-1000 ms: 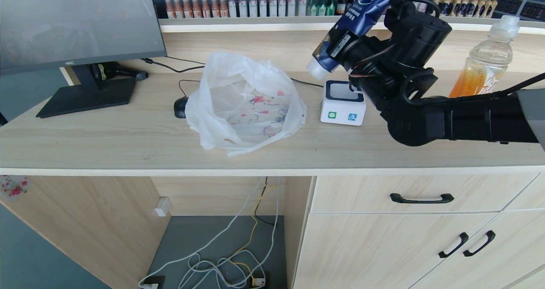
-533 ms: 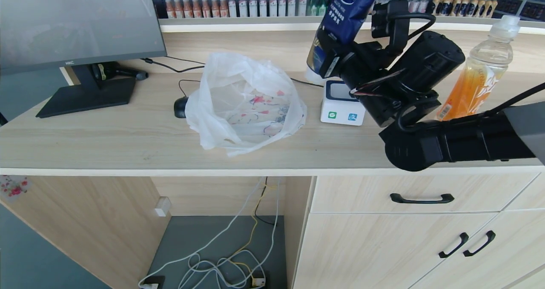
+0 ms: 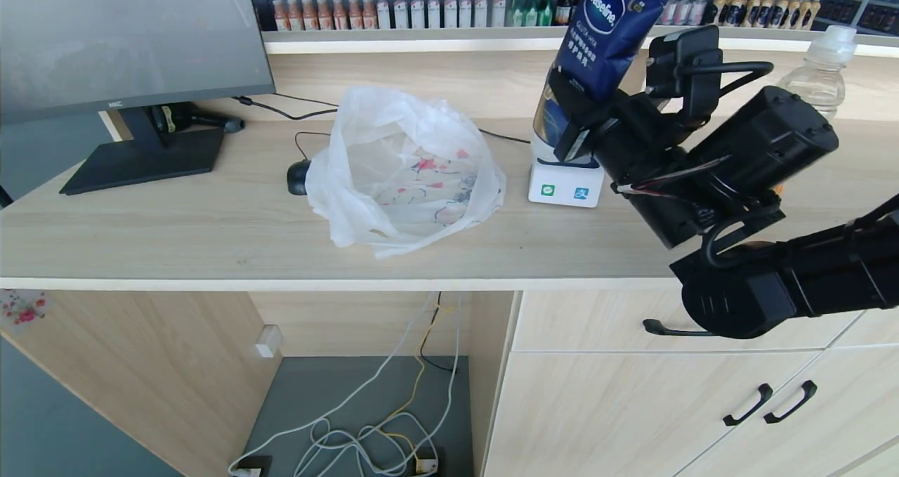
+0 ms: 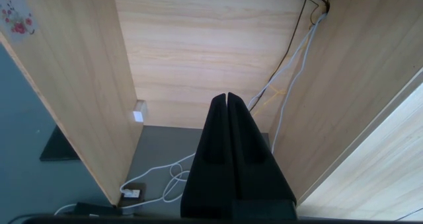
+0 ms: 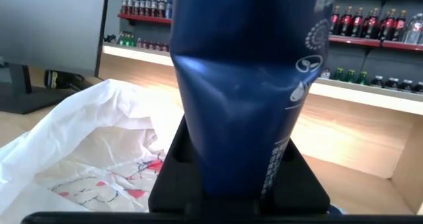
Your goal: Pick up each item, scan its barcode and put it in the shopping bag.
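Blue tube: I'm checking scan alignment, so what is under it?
The white scanner box stands on the counter below the cap end of the blue tube. The tube and right gripper cover the scanner's top, so any gap is hidden.

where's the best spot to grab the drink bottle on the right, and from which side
Likely the round body just below the shoulder of the drink bottle, coming in level from the front: it stands upright and narrows toward the cap. Its lower part is hidden.
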Motion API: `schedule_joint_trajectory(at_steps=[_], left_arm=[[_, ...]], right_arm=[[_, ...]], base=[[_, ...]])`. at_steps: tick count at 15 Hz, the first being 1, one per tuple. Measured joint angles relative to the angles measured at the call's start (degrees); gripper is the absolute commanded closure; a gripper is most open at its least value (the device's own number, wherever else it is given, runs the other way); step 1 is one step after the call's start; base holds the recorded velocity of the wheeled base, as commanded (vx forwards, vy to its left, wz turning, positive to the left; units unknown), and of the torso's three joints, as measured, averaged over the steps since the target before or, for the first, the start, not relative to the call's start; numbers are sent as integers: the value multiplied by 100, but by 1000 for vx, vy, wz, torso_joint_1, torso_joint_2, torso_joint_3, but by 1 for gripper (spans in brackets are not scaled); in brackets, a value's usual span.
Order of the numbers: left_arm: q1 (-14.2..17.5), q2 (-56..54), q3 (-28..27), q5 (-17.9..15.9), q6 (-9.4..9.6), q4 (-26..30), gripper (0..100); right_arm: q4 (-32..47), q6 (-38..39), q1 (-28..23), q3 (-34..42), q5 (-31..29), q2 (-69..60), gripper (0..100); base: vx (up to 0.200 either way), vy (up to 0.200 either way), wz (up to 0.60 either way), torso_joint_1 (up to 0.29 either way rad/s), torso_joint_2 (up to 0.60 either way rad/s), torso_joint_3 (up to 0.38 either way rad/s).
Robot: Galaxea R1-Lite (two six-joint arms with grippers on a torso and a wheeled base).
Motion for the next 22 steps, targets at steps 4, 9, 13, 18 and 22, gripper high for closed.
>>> schedule_joint_trajectory(at_steps=[4,9,13,18,22], left_arm=[[0,0,0,0,33,5,100],[0,0,0,0,40,10,100],[0,0,0,0,29,10,100],[0,0,0,0,27,2,100],[0,0,0,0,10,0,100]], right_arm=[[-213,-27,-74,446,-24,-190,100],[-169,-2,-179,473,-55,-315,100],[-150,26,-239,438,-55,-354,100],[-145,72,-228,433,-49,-373,100],[-148,90,-247,379,-55,-375,100]], base=[[0,0,0,0,0,0],[0,40,0,0,1,0],[0,200,0,1,0,5],[0,200,0,1,3,0],[0,200,0,0,2,6]])
